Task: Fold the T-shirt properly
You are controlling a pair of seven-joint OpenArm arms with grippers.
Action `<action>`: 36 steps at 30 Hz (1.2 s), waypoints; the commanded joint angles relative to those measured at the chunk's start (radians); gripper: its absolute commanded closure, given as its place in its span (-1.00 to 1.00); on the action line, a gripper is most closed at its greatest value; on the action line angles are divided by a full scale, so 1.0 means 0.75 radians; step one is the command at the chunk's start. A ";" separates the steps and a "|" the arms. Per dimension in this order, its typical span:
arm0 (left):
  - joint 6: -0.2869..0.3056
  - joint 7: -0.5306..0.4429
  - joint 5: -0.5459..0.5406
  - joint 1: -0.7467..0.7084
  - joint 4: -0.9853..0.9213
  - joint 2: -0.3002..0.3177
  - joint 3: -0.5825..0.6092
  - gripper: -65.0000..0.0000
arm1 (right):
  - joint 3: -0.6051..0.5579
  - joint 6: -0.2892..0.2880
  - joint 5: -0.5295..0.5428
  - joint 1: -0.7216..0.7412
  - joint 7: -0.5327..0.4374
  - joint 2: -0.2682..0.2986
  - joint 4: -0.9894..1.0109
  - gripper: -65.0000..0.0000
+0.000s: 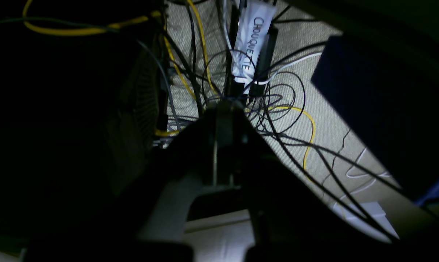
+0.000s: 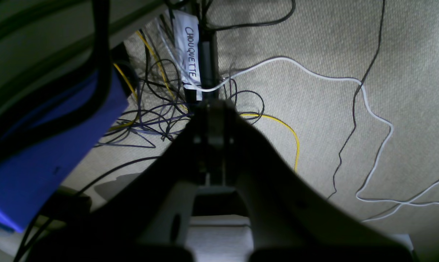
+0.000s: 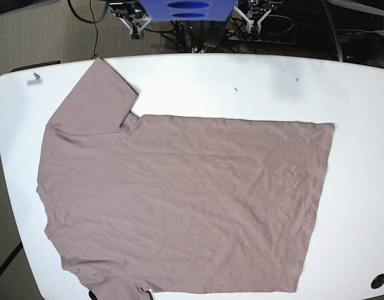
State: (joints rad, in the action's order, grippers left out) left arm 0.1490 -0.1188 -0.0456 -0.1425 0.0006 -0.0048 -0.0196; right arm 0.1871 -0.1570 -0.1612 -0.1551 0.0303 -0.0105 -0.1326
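Cables were everywhere on the carpet behind the table, a messy black, yellow and white tangle around a strip tagged "CHOUQUETTE", with a blue box right beside it. Both wrist cams stared down at that mess. The left gripper and right gripper each had their fingers pressed together on nothing. The T-shirt lay flat and spread out on the white table, one sleeve reaching toward the far left corner, well away from both grippers.
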 commanded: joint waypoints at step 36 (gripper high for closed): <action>-0.022 0.050 0.009 -0.060 0.014 0.015 -0.006 0.97 | -0.010 -0.010 -0.006 -0.032 0.000 0.007 -0.031 1.00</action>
State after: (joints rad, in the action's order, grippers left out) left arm 0.1303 -0.0872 -0.0452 -0.1802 0.0139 0.0029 -0.0227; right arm 0.1822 -0.1581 -0.1642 -0.1761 0.0360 -0.0082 -0.1570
